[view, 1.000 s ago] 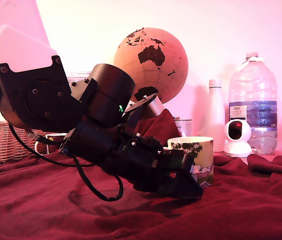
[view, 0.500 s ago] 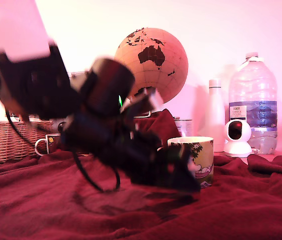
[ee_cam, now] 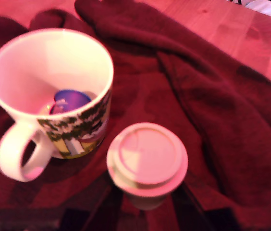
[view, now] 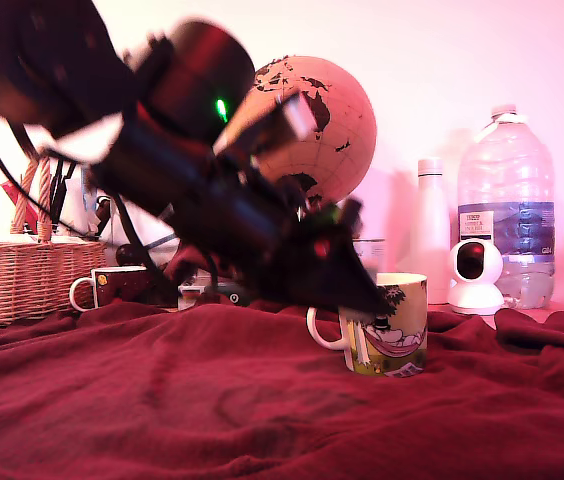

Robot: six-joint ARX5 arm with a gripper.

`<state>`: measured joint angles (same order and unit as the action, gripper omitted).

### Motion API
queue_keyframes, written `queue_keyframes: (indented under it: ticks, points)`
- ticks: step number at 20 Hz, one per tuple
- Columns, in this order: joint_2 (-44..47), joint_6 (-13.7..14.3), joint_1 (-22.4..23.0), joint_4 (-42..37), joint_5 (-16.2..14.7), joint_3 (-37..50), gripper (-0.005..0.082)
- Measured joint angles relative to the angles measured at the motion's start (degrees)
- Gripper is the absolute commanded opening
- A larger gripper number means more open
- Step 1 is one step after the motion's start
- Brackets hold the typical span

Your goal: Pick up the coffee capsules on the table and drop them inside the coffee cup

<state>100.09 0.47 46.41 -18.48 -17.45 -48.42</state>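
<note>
Now that I have risen off the blanket point(view: 162, 400), my gripper point(ee_cam: 142, 204) is clamping the beige capsule point(ee_cam: 147, 161) beside the cup point(ee_cam: 49, 91), which is already holding the blue capsule point(ee_cam: 68, 101).

Arm point(view: 162, 150) smeared by motion blur, cut off at the exterior view's top left. Pincer point(view: 357, 300) tip covering part of the cup point(view: 397, 330) rim. Globe point(view: 312, 125) partly hidden behind the arm. In the wrist view, blue capsule point(ee_cam: 68, 101) half hidden by the cup wall; pincer fingers point(ee_cam: 97, 211) cropped, dark, indistinct.
</note>
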Motion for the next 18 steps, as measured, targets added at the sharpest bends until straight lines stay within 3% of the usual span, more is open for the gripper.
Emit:
queue_keyframes:
  ticks: [8,18]
  points:
    - [-5.55,1.25,-0.44,2.21,3.45,0.0,0.0208]
    - [-5.55,1.25,-3.15,-1.44,3.63,-0.02,0.0208]
